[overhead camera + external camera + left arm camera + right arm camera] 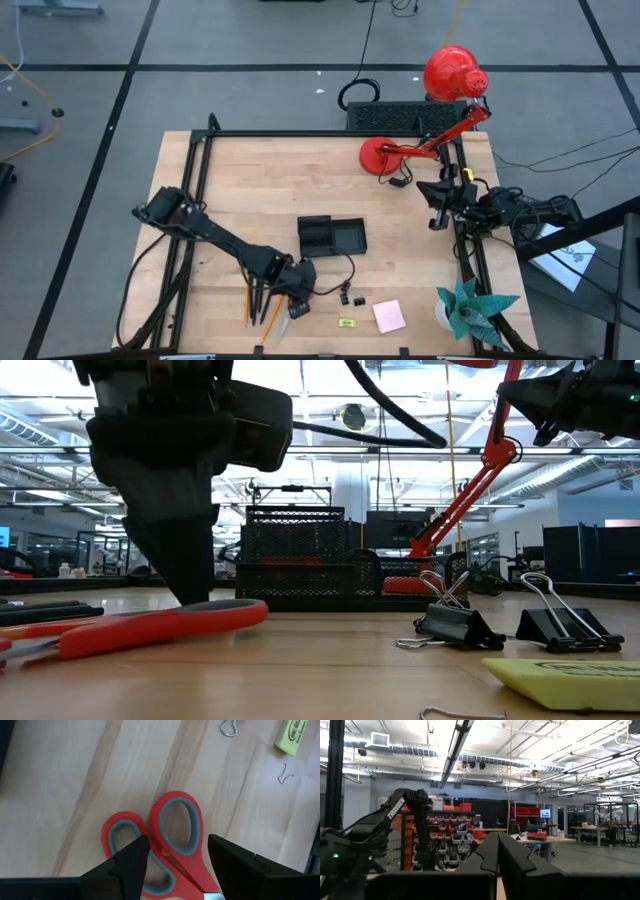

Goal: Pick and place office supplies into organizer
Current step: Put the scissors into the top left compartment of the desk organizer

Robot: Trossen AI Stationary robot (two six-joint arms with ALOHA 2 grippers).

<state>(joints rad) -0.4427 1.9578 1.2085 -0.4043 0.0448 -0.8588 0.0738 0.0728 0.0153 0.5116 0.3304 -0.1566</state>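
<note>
Red-handled scissors (176, 802) lie flat on the wooden table near its front edge, their grey-lined handle loops toward the camera in the left wrist view. My left gripper (177, 839) hangs open over them, pointing steeply down. One finger is over the junction of the two loops, the other outside the smaller loop. In the high view the gripper (290, 292) hides most of the scissors. The black organizer (332, 237) stands at mid-table behind it. My right gripper (497, 851) waits shut, raised at the table's right edge (437, 212). My left gripper has its fingers on either side of the scissors' smaller handle loop, coming from above. In the low view its dark fingertip (195, 588) reaches down to the red handle (160, 622). I cannot tell whether it touches.
Pencils (254, 300) lie left of the left gripper. Two black binder clips (351, 297), a yellow-green eraser (347, 323) and a pink sticky pad (389, 316) lie to its right. A teal paper plant (470, 305) stands at front right, a red lamp (452, 75) at back right.
</note>
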